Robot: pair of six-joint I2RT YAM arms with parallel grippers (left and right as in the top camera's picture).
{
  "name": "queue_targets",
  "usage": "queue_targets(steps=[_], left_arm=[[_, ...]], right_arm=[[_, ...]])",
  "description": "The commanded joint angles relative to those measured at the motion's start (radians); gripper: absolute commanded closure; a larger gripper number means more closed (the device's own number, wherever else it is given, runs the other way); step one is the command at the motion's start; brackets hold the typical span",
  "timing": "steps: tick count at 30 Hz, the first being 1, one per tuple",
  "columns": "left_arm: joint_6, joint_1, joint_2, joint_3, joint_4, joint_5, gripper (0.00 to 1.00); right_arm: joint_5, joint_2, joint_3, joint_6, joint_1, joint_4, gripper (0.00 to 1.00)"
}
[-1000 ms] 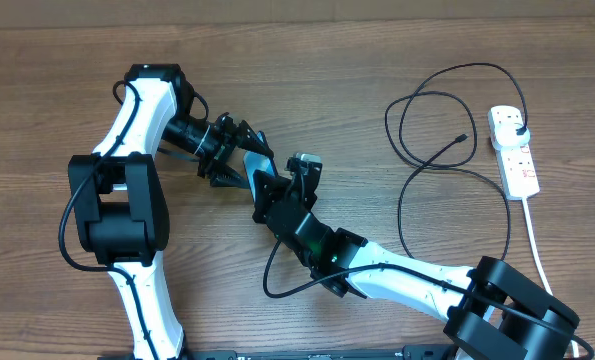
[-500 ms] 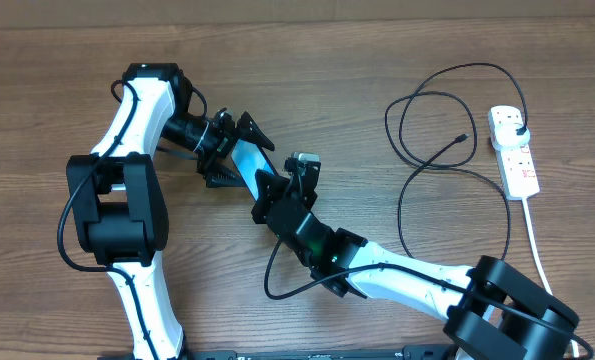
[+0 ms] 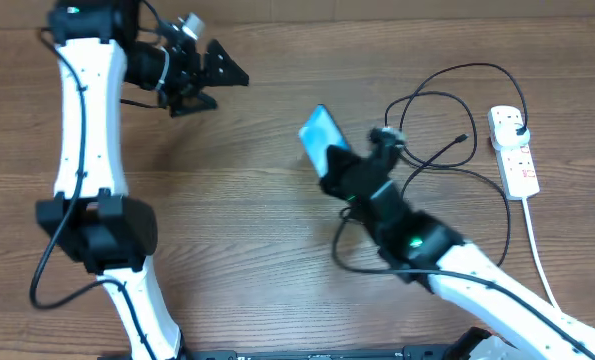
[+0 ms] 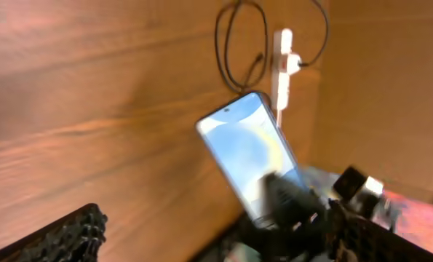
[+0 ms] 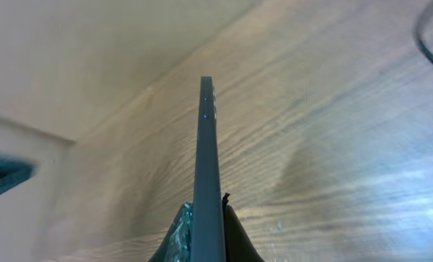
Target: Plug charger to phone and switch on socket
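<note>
Worktop point(image 3: 227, 250) is brown wood-grain, running wall to wall. Far right: white socket strip point(image 3: 515, 155) lies flat, long axis near-to-far, w/ the charger's white plug point(image 3: 518, 126) seated in its far outlet. Charger cable point(image 3: 509, 205) sprawls on the wood just left of the strip in 2 big loose loops that overlap. Small connector tip point(image 3: 462, 137) lies inside the far loop. Thick white cord point(image 3: 537, 250) trails from the strip's near end twd the near right edge.

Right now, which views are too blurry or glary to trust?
Overhead: grippers and phone motion-blurred, the rest fairly clear, evenly lit. Left wrist: smeared throughout, though the phone is recognisable. Right wrist: phone's edge fairly crisp, table behind soft with a pale sheen lower right.
</note>
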Motion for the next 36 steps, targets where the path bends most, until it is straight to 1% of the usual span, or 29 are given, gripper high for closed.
queue_targets(steps=[1, 3, 6, 8, 9, 12, 14, 17, 19, 20, 22, 25, 27, 29, 30, 31, 33, 36], left_arm=[[0.014, -0.003, -0.141, 0.039, -0.008, -0.188, 0.05], [-0.019, -0.003, -0.233, 0.029, -0.008, -0.325, 0.05], [-0.042, -0.005, -0.384, -0.013, -0.008, -0.483, 0.14], [-0.047, -0.005, -0.504, -0.087, -0.003, -0.578, 0.17], [-0.067, -0.005, -0.560, -0.136, 0.005, -0.620, 0.17], [-0.165, -0.005, -0.761, -0.362, 0.065, -0.742, 0.16], [-0.252, -0.005, -0.921, -0.567, 0.138, -0.785, 0.15], [-0.409, -0.005, -1.167, -0.883, 0.283, -0.785, 0.10], [-0.552, -0.005, -1.331, -1.080, 0.393, -0.771, 0.02], [-0.625, -0.005, -1.399, -1.162, 0.441, -0.761, 0.00], [-0.750, -0.005, -1.530, -1.322, 0.542, -0.715, 0.00], [-0.875, -0.005, -1.661, -1.517, 0.677, -0.617, 0.00], [-0.962, -0.005, -1.703, -1.629, 0.769, -0.542, 0.01], [-1.025, -0.005, -1.707, -1.725, 0.883, -0.465, 0.00], [-1.061, -0.005, -1.701, -1.783, 0.977, -0.416, 0.00], [-1.081, -0.005, -1.698, -1.810, 1.028, -0.393, 0.00], [-1.146, -0.005, -1.678, -1.891, 1.207, -0.328, 0.01], [-1.225, -0.006, -1.633, -1.982, 1.437, -0.292, 0.00]], right_arm=[[-0.232, -0.045, 0.017, 0.101, -0.098, -0.030, 0.96], [-0.333, -0.045, 0.017, 0.101, -0.156, -0.051, 0.96], [-0.433, -0.045, 0.008, 0.101, -0.222, -0.058, 0.96], [-0.475, -0.044, 0.005, 0.101, -0.248, -0.056, 0.96], [-0.492, -0.044, 0.005, 0.101, -0.257, -0.055, 0.96], [-0.534, -0.044, 0.005, 0.101, -0.267, -0.047, 0.96], [-0.561, -0.044, 0.005, 0.101, -0.267, -0.028, 0.96], [-0.605, -0.044, 0.005, 0.101, -0.267, 0.015, 0.96], [-0.636, -0.044, 0.005, 0.101, -0.267, 0.048, 0.96], [-0.652, -0.044, 0.005, 0.101, -0.267, 0.063, 0.96], [-0.687, -0.044, 0.005, 0.102, -0.267, 0.085, 0.96], [-0.739, -0.044, 0.005, 0.103, -0.267, 0.094, 0.96], [-0.772, -0.042, 0.005, 0.130, -0.267, 0.090, 0.96], [-0.800, -0.038, 0.005, 0.183, -0.267, 0.090, 0.96], [-0.816, -0.033, 0.005, 0.219, -0.267, 0.091, 0.96], [-0.825, -0.029, 0.005, 0.241, -0.267, 0.091, 0.96], [-0.848, -0.016, 0.005, 0.290, -0.267, 0.092, 0.96], [-0.878, 0.003, 0.005, 0.363, -0.266, 0.095, 0.96]])
